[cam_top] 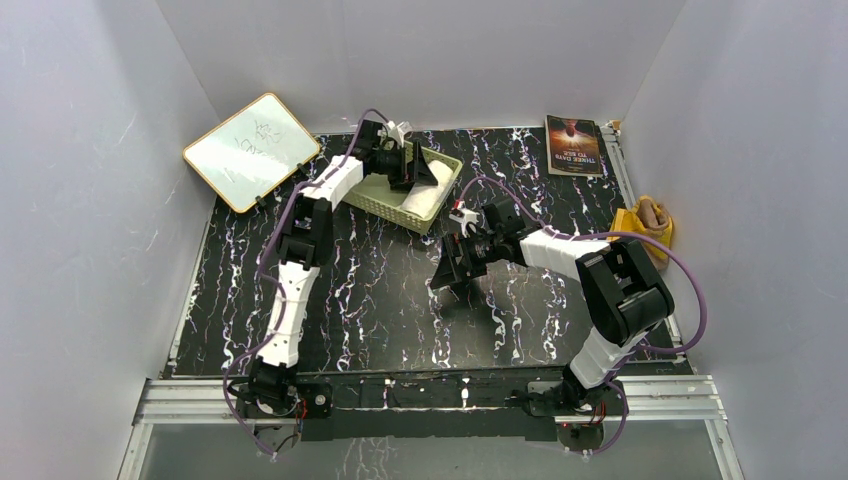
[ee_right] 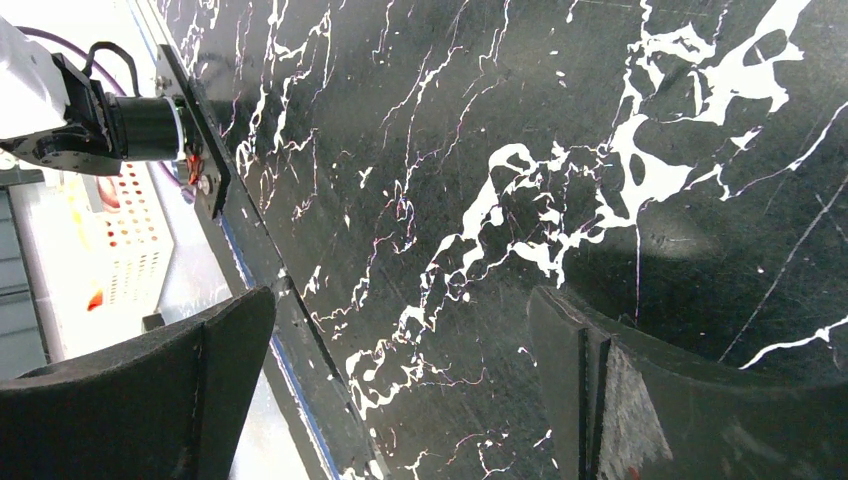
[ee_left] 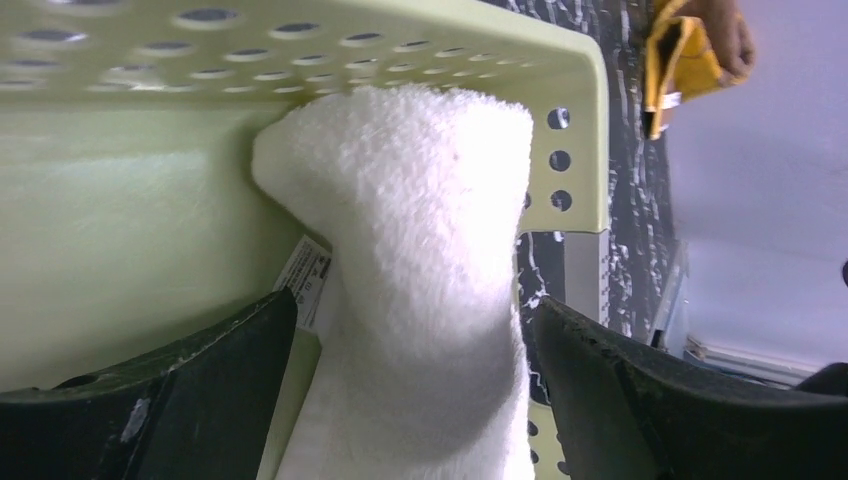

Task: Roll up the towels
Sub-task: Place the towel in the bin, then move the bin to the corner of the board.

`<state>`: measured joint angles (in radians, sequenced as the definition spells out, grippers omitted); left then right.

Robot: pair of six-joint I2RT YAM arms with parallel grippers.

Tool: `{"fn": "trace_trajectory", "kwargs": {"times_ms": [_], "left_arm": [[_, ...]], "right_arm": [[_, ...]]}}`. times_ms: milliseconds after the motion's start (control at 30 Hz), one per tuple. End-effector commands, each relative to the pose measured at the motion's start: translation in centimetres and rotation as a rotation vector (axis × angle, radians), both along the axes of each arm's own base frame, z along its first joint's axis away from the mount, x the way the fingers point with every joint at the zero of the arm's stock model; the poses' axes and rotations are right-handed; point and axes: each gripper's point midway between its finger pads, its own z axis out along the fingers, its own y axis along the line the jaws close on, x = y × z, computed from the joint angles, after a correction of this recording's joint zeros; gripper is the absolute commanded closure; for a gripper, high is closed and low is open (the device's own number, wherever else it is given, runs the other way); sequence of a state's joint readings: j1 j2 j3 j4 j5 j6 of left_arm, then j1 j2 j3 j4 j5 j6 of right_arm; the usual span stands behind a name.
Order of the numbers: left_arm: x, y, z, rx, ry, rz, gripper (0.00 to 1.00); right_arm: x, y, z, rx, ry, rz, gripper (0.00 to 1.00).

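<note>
Left gripper (cam_top: 412, 172) reaches into the pale green basket (cam_top: 385, 207) at the back of the table (cam_top: 380, 310). Its fingers (ee_left: 200, 390) stand spread on either side of the white towel (ee_left: 400, 180), which lies rolled up against the basket's end wall. A narrow gap shows on each side, and nothing is pinched.

Right gripper (cam_top: 452, 272) hangs low over bare tabletop near the middle, with its fingers (ee_right: 170, 390) wide apart and empty.

The brown and yellow towel (cam_top: 645, 222) lies bunched at the table's right edge, well apart from both grippers.

Left jaws, right jaws wide apart
</note>
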<state>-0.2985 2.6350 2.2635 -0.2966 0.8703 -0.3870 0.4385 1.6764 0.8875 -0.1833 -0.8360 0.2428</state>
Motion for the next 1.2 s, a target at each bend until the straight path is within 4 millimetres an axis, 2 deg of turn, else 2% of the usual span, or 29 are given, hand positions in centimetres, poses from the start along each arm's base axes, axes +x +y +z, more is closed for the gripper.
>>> {"fn": "trace_trajectory", "kwargs": {"times_ms": [0, 133, 300, 367, 500, 567, 700, 733, 767, 800, 833, 967, 1000, 1100, 1167], "left_arm": [[2.0, 3.3, 5.4, 0.128, -0.152, 0.095, 0.09], [2.6, 4.6, 7.6, 0.157, -0.229, 0.116, 0.02], [2.9, 6.4, 11.6, 0.152, -0.338, 0.154, 0.02], [3.0, 7.8, 13.0, 0.191, -0.379, 0.192, 0.02], [3.9, 12.2, 15.2, 0.360, -0.483, 0.337, 0.02], [4.2, 14.5, 15.6, 0.462, -0.522, 0.399, 0.04], [4.8, 19.4, 14.1, 0.689, -0.542, 0.472, 0.19], [4.9, 20.4, 13.5, 0.742, -0.540, 0.479, 0.25], [5.0, 21.3, 12.9, 0.786, -0.538, 0.484, 0.38], [5.1, 22.2, 12.4, 0.818, -0.534, 0.495, 0.46], [5.3, 22.8, 11.9, 0.839, -0.531, 0.505, 0.50], [5.9, 24.0, 10.1, 0.844, -0.525, 0.526, 0.55], [6.1, 24.3, 9.6, 0.857, -0.524, 0.533, 0.53], [6.4, 25.2, 8.2, 0.901, -0.521, 0.541, 0.40], [6.5, 25.0, 7.2, 0.905, -0.519, 0.515, 0.37]], "right_arm": [[1.2, 0.7, 2.5, 0.042, -0.092, -0.007, 0.02], [1.4, 0.7, 2.5, 0.036, -0.099, -0.017, 0.02], [1.9, 0.5, 2.7, 0.019, -0.116, -0.048, 0.02], [2.4, 0.3, 2.9, 0.007, -0.131, -0.074, 0.02], [3.3, 0.1, 3.2, -0.010, -0.150, -0.128, 0.02], [3.5, 0.2, 3.2, -0.009, -0.147, -0.137, 0.02], [3.6, 0.2, 3.0, -0.009, -0.138, -0.141, 0.02], [3.6, 0.2, 3.0, -0.009, -0.134, -0.144, 0.02], [3.6, 0.3, 3.0, -0.009, -0.134, -0.143, 0.02], [3.5, 0.3, 3.0, -0.009, -0.131, -0.144, 0.02], [3.5, 0.2, 3.0, -0.010, -0.129, -0.145, 0.02], [3.4, 0.1, 2.9, -0.015, -0.124, -0.150, 0.02], [3.3, 0.1, 2.9, -0.016, -0.123, -0.152, 0.02], [3.1, -0.1, 2.8, -0.024, -0.125, -0.152, 0.02], [2.9, -0.2, 2.6, -0.025, -0.117, -0.150, 0.02]]}}
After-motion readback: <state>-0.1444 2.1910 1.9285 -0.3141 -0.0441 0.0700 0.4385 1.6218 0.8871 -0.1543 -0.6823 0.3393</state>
